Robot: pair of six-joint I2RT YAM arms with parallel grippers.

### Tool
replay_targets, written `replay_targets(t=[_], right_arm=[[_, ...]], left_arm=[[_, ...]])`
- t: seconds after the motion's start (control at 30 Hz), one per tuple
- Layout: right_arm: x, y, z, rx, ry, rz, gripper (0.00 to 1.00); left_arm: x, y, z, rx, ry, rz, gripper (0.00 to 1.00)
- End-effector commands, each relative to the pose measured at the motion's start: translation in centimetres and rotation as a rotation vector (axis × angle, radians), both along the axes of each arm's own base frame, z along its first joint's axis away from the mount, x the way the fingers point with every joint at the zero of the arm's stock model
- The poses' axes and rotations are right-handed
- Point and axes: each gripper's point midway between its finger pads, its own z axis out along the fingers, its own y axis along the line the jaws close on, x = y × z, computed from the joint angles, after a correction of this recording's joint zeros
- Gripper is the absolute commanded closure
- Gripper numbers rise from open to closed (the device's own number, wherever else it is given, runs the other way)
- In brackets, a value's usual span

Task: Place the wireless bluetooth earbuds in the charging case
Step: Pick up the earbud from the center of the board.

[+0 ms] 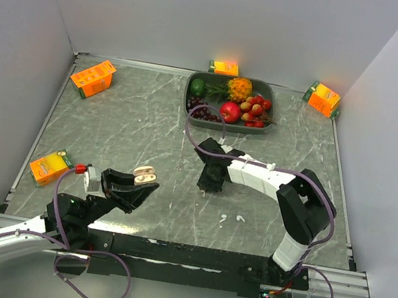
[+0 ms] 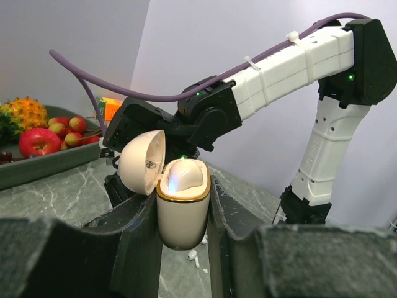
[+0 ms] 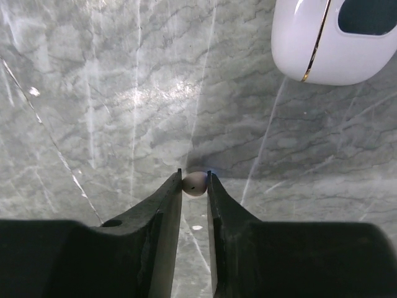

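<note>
Charging case (image 2: 182,220), lid open, tight in raised left pincer (image 2: 183,198); earbud (image 3: 195,183) loose in opening, downward right pincer (image 3: 194,176).

The left arm (image 1: 6,237) stretches low and forward, its left fingers (image 2: 138,233) tilted upward and clamped on either side of the charging case (image 2: 183,214). The right arm (image 1: 263,177) folds over, wrist pointing down, right fingers (image 3: 162,214) opening with a small earbud (image 3: 195,182) between their tips.

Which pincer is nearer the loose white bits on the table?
Right. The right pincer, opening around an earbud, hangs beyond and left of the white bits; the left pincer, gripping the charging case, is farther left.
</note>
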Motion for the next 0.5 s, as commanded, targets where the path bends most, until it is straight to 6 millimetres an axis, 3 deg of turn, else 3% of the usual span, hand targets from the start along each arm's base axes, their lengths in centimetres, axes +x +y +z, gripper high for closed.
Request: replay_targets(t=[0.0,0.23,0.33,0.47], right_arm=[[0.2,0.0,1.1,-0.020,-0.017,0.043,0.61],[0.5,-0.2,2.3,-0.038,-0.052,0.111,0.43],[0.8,0.4,3.7,-0.034,-0.128,0.210,0.33],[1.3,1.4,4.6,-0.051,-0.201,0.415,0.32]], left_arm=[[0.1,-0.3,-1.4,0.019,0.003,0.004,0.99],[-0.1,-0.5,-1.3,0.025,-0.005,-0.008,0.99],[-0.1,-0.5,-1.2,0.022,-0.006,-0.008,0.99],[0.0,-0.4,-1.3,0.021,-0.004,-0.006,0.99]])
